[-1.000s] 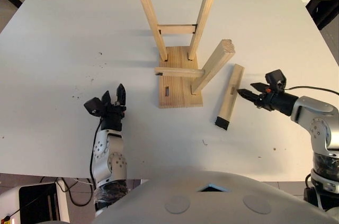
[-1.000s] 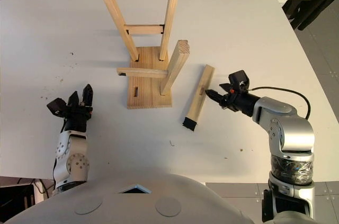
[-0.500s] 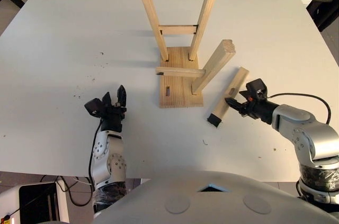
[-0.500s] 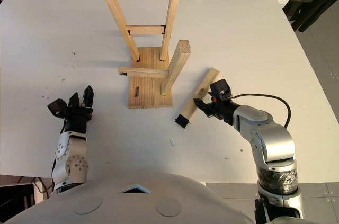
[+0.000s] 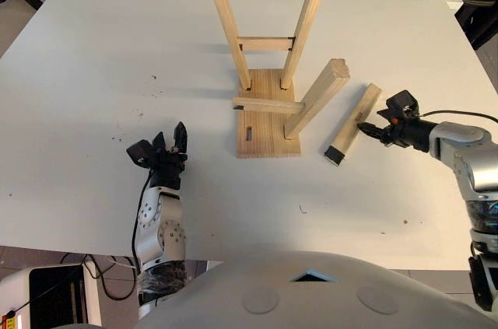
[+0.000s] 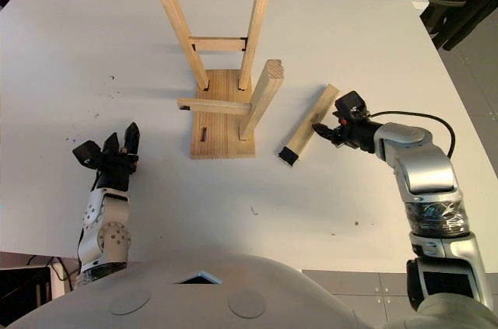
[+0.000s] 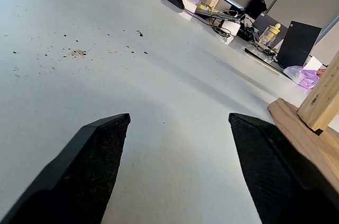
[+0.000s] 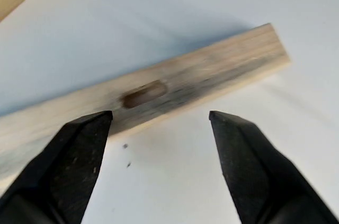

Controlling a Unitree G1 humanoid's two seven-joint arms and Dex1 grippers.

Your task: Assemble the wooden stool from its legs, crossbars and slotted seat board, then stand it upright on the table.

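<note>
Facing the loose pale wooden leg with a black-capped end [image 5: 354, 124], the right gripper [image 5: 367, 127] sits low over the white table [image 5: 93, 72]. Its jaws are spread wide and hold nothing, and its tips are just beside the leg's long side, level with the oval mortise [image 8: 143, 97]. My read is that this lines it up to close across the leg's width near mid-length; contact cannot be told.

- The rectangular slotted wooden seat board [image 5: 268, 142] lies flat, underside up, presumably so that the legs drop into it from above.
- Two upright wooden legs [image 5: 231, 33] stand at its far end, tied by a short wooden crossbar [image 5: 264, 44].
- A third wooden leg [image 5: 317, 98] leans over the near right corner, with a second crossbar [image 5: 264, 103] reaching left from it.
- An empty slot [image 5: 248, 134] shows near left, likely meant for the loose leg.
- The left gripper [image 5: 161, 142] rests on the table well apart from the board, fingers open and empty, seemingly parked until bracing is needed.
</note>
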